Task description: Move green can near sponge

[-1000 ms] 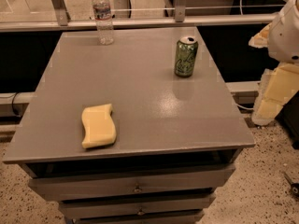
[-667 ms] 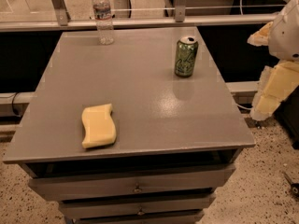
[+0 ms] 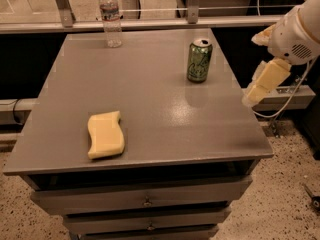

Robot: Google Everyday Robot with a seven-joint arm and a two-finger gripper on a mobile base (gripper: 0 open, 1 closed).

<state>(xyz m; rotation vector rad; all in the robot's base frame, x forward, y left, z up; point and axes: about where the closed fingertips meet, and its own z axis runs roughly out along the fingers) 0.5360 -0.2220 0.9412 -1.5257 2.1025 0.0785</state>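
Can [image 3: 199, 60] upright near right edge of table [image 3: 150, 89] — just left of gripper [image 3: 252, 70], fingers spread and empty, beyond that edge; sponge [image 3: 105, 134] well apart, toward front-left corner.

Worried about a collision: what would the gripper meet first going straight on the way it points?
Probably the table's right edge: the gripper hangs beside it, pointing down and left. Depth is unclear; the green can lies off that line.
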